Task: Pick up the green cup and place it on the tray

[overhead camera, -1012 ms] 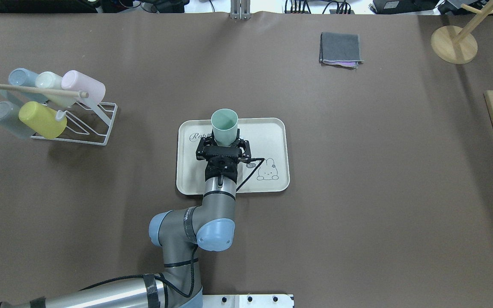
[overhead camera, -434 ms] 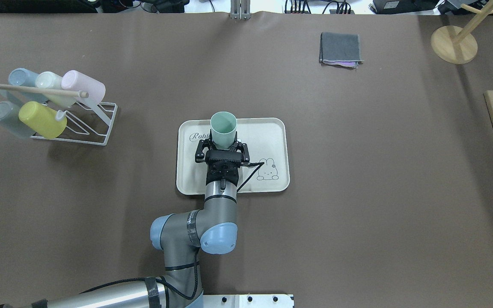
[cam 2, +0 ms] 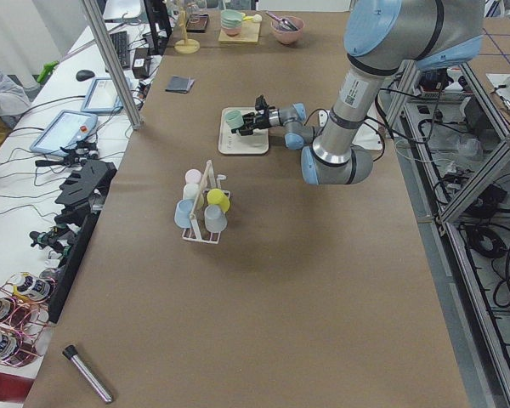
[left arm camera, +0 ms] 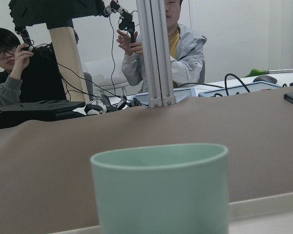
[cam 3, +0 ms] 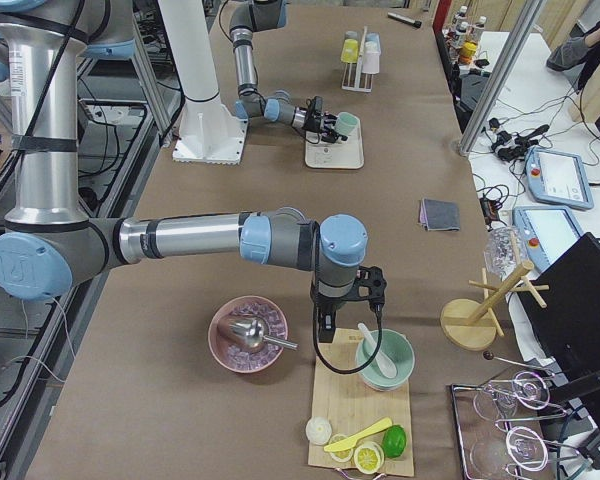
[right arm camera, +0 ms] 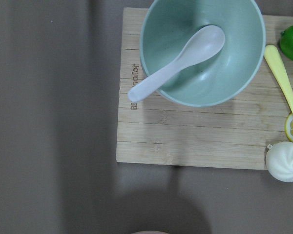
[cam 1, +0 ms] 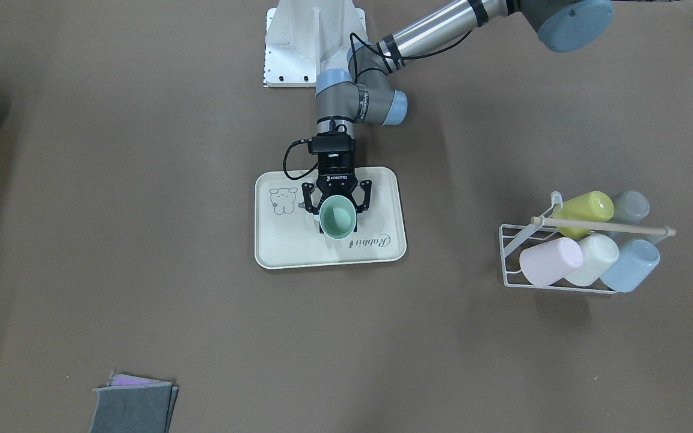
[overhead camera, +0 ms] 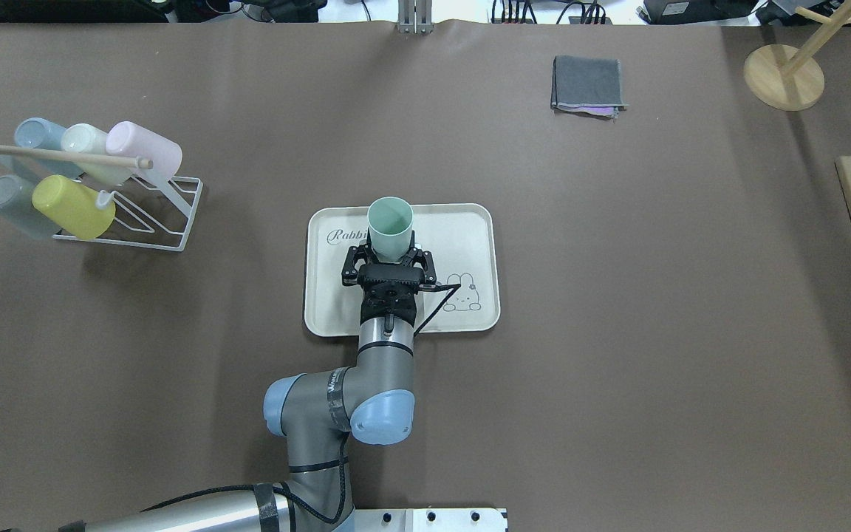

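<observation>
The pale mint-green cup (overhead camera: 390,220) is held, mouth up and tilted away from me, over the cream tray (overhead camera: 470,225) near its far edge by the "Rabbit" script. My left gripper (overhead camera: 389,253) lies low over the tray, just on the robot side of the cup. It is closed on the cup, its fingers gripping it from both sides. From across the table the cup (cam 1: 338,218) sits between the fingers (cam 1: 309,203). The left wrist view is filled low by the cup (left arm camera: 161,187). My right gripper (cam 3: 330,322) hangs over a wooden board at the far right; it is open.
A white wire rack (overhead camera: 137,214) with several pastel cups stands at the left. A folded grey cloth (overhead camera: 588,83) lies at the back right. Below the right wrist are a wooden board (right arm camera: 185,141) and a green bowl (right arm camera: 234,73) with a spoon (right arm camera: 176,63). People sit beyond the table's far edge.
My left gripper has barely moved, and the green cup has stayed in its grip over the tray.
</observation>
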Controlling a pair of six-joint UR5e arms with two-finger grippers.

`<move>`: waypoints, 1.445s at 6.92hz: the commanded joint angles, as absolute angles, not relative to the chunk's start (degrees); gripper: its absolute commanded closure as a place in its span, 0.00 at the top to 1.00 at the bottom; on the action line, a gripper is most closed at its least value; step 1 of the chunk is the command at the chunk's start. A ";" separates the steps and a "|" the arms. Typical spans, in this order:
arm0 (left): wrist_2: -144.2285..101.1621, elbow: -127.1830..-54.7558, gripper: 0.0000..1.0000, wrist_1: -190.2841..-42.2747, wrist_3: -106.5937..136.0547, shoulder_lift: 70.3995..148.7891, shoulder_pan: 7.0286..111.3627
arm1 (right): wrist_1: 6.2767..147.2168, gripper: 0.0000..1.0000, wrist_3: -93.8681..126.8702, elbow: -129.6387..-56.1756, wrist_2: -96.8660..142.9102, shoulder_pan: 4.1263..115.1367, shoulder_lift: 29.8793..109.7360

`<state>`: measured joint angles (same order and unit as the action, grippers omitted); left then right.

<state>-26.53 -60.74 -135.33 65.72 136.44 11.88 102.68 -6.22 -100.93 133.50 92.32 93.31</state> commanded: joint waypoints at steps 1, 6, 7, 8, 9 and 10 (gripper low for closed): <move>-26.54 -60.21 0.22 -135.09 66.53 136.49 11.08 | 102.66 1.00 -6.15 -100.81 133.42 92.29 93.25; -26.37 -60.21 0.50 -135.09 66.53 136.49 9.67 | 102.74 1.00 -6.24 -100.99 133.42 92.55 93.34; -25.58 -60.29 0.75 -135.17 66.53 136.41 9.58 | 102.66 1.00 -6.24 -100.99 133.33 92.81 93.25; -24.36 -60.38 0.98 -135.18 66.45 136.23 9.41 | 102.74 1.00 -6.24 -100.99 133.33 93.16 93.34; -24.00 -60.64 0.98 -135.35 66.45 136.06 9.14 | 102.66 1.00 -6.24 -100.99 132.81 93.16 93.17; -23.99 -60.82 0.98 -135.44 66.45 136.05 9.05 | 102.66 1.00 -6.24 -101.07 132.63 93.16 93.25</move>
